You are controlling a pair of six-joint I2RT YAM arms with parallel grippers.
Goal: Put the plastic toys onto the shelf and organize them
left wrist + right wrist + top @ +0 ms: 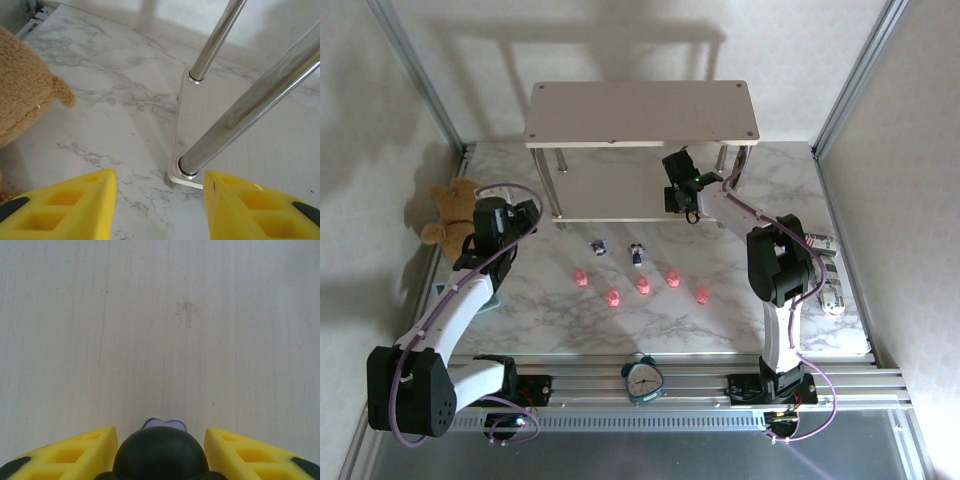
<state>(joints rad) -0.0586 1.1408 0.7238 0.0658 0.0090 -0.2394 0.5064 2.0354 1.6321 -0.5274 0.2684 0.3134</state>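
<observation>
Okay, top view: right tool (pixel 682 200) over the lower board (pixel 610 195) of the shelf (pixel 640 110); five pink pigs (pixel 643 286) and two purple figurines (pixel 637 254) on the tabletop (pixel 720 330). Left wrist: left tool (pixel 160 200) spread, empty, beside a shelf leg (pixel 220 30). Right wrist: right tool pinches a dark figurine (pixel 160 457) above the board. Lower to contact, release upright, far back.

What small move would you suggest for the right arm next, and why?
Probably lower the right gripper slightly and open it. It is closed on a dark figurine over a bare stretch of the shelf, apparently its lower board, so the toy looks ready to be set down there.
</observation>
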